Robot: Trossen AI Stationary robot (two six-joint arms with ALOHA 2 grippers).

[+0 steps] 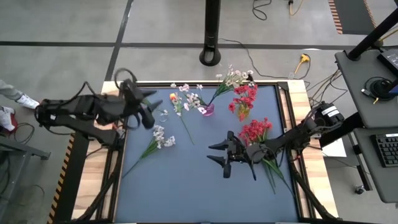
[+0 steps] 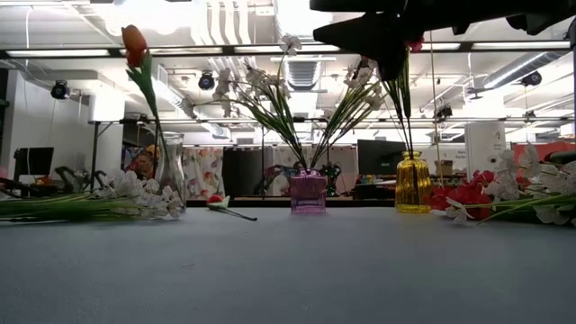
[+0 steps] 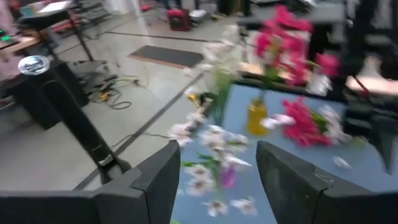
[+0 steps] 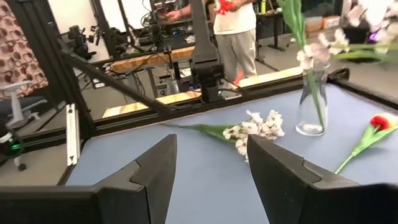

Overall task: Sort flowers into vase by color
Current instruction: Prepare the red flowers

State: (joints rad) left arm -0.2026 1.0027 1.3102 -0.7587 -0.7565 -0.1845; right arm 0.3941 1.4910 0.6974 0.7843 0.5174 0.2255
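We look down on a blue-grey desk (image 1: 186,186) framed in pale wood, with two dark arms reaching in. The left end effector (image 1: 148,115) hovers near the desk's far left corner with its fingers spread and nothing between them; just beside it stands a clear glass vase (image 1: 163,114) holding an orange tulip-like bud (image 2: 134,40) on a green stem. A white blossom spray (image 1: 158,138) lies flat on the desk close by, nearer the front. The right end effector (image 1: 217,154) sits toward the middle of the desk, its fingers also apart and empty, with a loose cluster of red blossoms (image 1: 256,130) lying just behind it beside the arm. Along the far edge, a small purple vase (image 1: 208,110) holds pale white sprays (image 1: 233,79), and next to it a yellow glass vase (image 2: 412,184) holds red flowers (image 1: 244,96). Some of the purple vase's pale blossoms (image 1: 189,99) lean out toward the clear vase. A red-tipped stem (image 4: 373,130) lies on the desk near the clear vase. Beyond the desk we see a grey floor with cables, a black pole (image 1: 211,31), and a person in a white top (image 4: 233,31) standing in the workshop behind.
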